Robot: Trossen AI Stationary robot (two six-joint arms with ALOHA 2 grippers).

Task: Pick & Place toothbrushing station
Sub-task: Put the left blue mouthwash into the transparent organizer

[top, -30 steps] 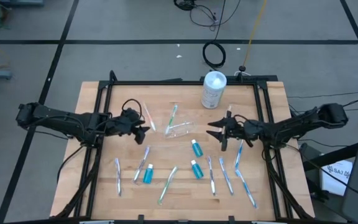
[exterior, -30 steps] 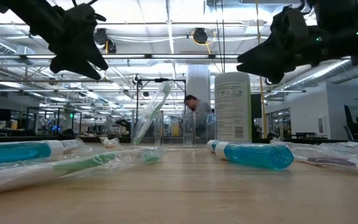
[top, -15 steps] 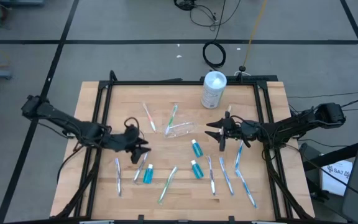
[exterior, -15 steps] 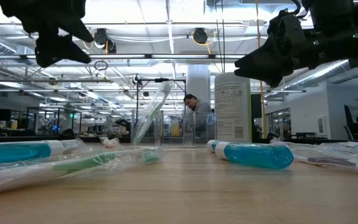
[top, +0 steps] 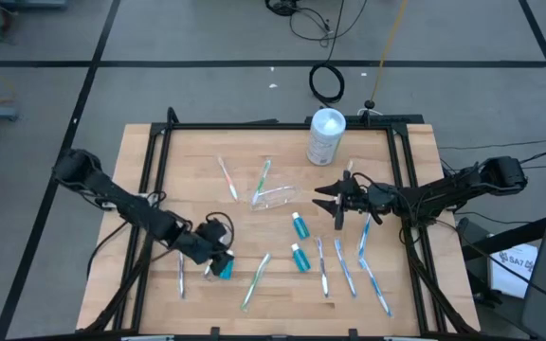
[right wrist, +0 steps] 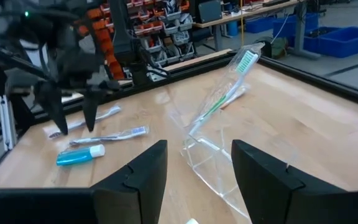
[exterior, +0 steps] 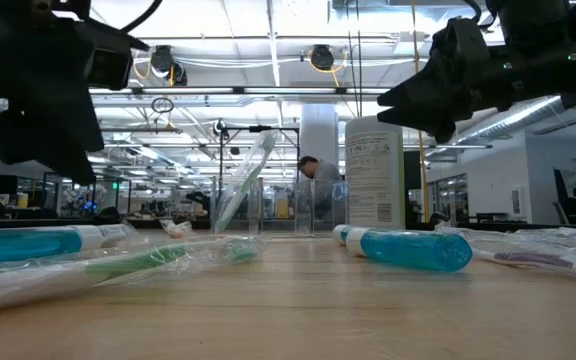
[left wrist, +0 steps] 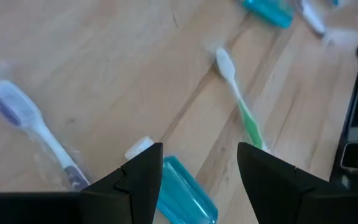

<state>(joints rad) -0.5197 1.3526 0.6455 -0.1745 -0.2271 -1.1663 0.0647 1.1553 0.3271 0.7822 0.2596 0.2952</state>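
My left gripper [top: 219,256] is open and hangs over a blue toothpaste tube [top: 226,269] at the table's near left. In the left wrist view its fingers [left wrist: 143,163] stand on either side of the tube [left wrist: 188,198] without touching it. My right gripper [top: 330,201] is open and empty, held above the table right of centre. It faces a clear stand [top: 275,196] in which a wrapped green toothbrush [right wrist: 225,93] leans. Two more blue tubes [top: 300,225] [top: 300,258] lie near the centre.
A white bottle [top: 326,135] stands at the far edge. Several wrapped toothbrushes lie flat: a green one [top: 255,280] near the left gripper, a purple one [top: 179,268] to its left, others [top: 349,268] at the near right. A black frame [top: 159,170] edges the table.
My left gripper has gone toward the table's near edge and down, from near the clear stand to just over the blue tube at the near left. It has stayed open. My right gripper has kept still.
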